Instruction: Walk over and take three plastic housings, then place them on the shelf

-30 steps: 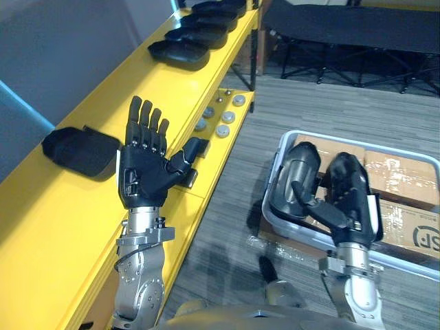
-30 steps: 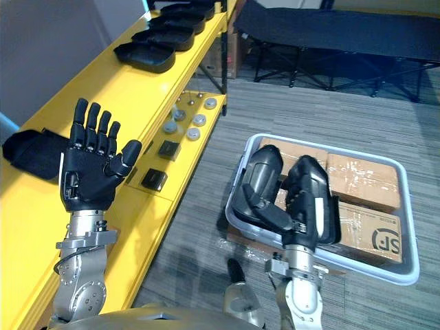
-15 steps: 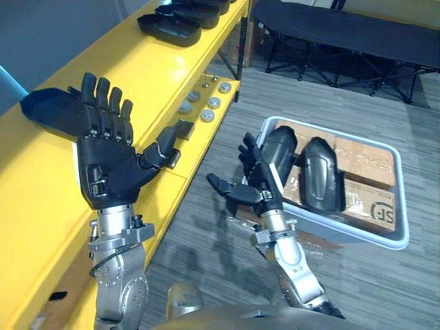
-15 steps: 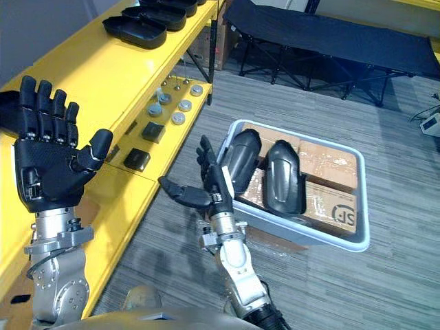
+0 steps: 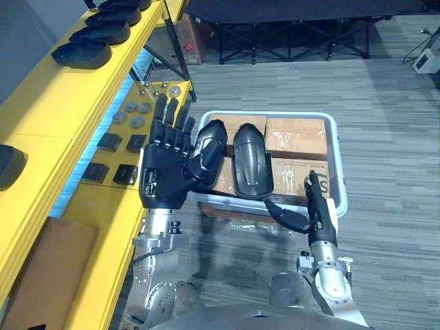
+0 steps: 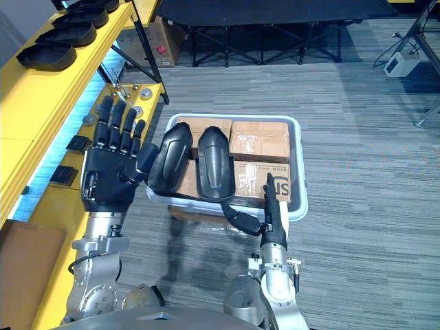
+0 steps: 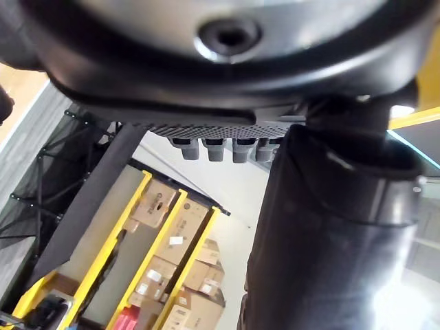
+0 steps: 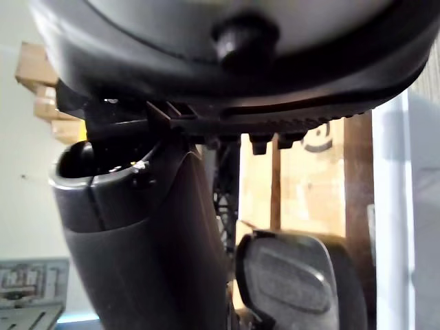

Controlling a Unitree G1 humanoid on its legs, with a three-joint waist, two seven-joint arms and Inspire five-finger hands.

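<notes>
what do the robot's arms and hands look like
Both arms are silver-grey metal with bolted wrist collars. The left hand and right hand are black, with segmented fingers; the left palm has a fine mesh texture.

silver-grey arms [image 5: 157, 271], matte black left hand [image 5: 165, 182] and right hand [image 5: 319, 214].

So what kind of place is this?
Probably a warehouse or factory floor: a long yellow shelf lined with black housings, a bin of cartons, and racking stacked with boxes.
</notes>
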